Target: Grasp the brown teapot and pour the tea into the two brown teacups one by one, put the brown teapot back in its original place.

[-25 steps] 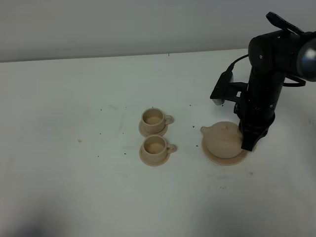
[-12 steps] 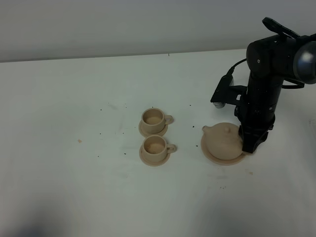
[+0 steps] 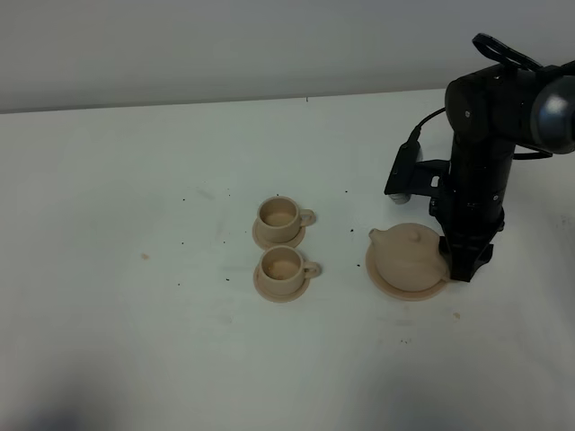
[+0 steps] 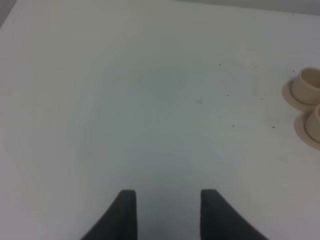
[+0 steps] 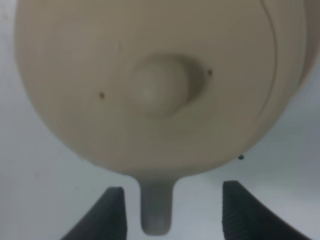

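The brown teapot [image 3: 409, 256] sits upright on its wide tan plate [image 3: 393, 287], spout pointing left. My right gripper [image 3: 463, 266] is down at the pot's right side. In the right wrist view its open fingers [image 5: 113, 214] stand apart on either side of the loop handle [image 5: 156, 212] without touching it, under the teapot [image 5: 150, 85] and its lid knob. The two brown teacups, far [image 3: 279, 214] and near [image 3: 283, 265], rest on saucers left of the pot. My left gripper [image 4: 167, 200] hangs open over bare table, with the far cup [image 4: 309, 85] and the near cup [image 4: 315, 122] at the frame edge.
The right arm's black body [image 3: 481, 153] rises above and behind the teapot. Small dark specks dot the white table [image 3: 180, 341] around the cups. A pale wall [image 3: 225, 45] bounds the table's far edge.
The right gripper's fingers have opened off the teapot handle and shifted slightly right. The teapot stays on its plate; cups and left gripper have not moved.
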